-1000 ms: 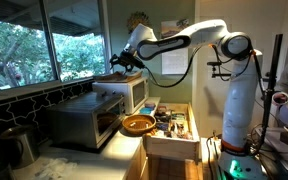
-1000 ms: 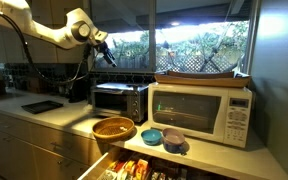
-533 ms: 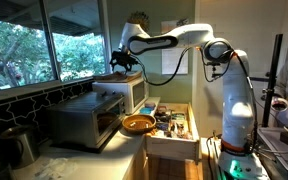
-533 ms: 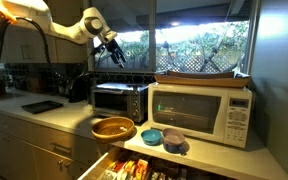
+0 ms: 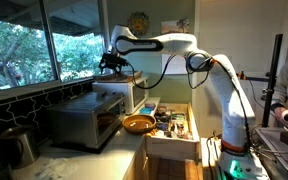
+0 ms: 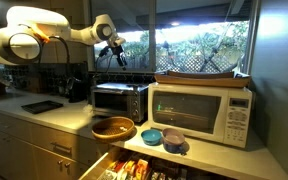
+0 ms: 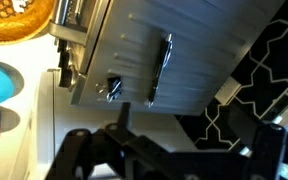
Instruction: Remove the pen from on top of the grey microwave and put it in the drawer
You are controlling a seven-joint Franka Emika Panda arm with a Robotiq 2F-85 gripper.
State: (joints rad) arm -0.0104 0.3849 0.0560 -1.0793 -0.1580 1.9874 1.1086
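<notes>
The grey microwave [image 5: 84, 122] stands on the counter by the window and also shows in an exterior view [image 6: 119, 100]. In the wrist view its ridged grey top [image 7: 199, 45] carries a dark pen [image 7: 160, 68] lying flat. My gripper [image 7: 174, 150] hangs above that top, open and empty, with its fingers spread wide. It also shows in both exterior views [image 5: 111, 62] [image 6: 111, 52], well above the microwave. The drawer [image 5: 172, 128] is pulled open below the counter and holds several items; its near end shows in an exterior view [image 6: 144, 168].
A white microwave [image 6: 202, 112] stands next to the grey microwave. A wooden bowl [image 6: 114, 128] and blue bowls [image 6: 152, 135] sit on the counter in front. A small shiny object [image 7: 112, 88] lies near the pen. Windows run behind the counter.
The arm has shifted my gripper a little sideways above the grey microwave. It has stayed open.
</notes>
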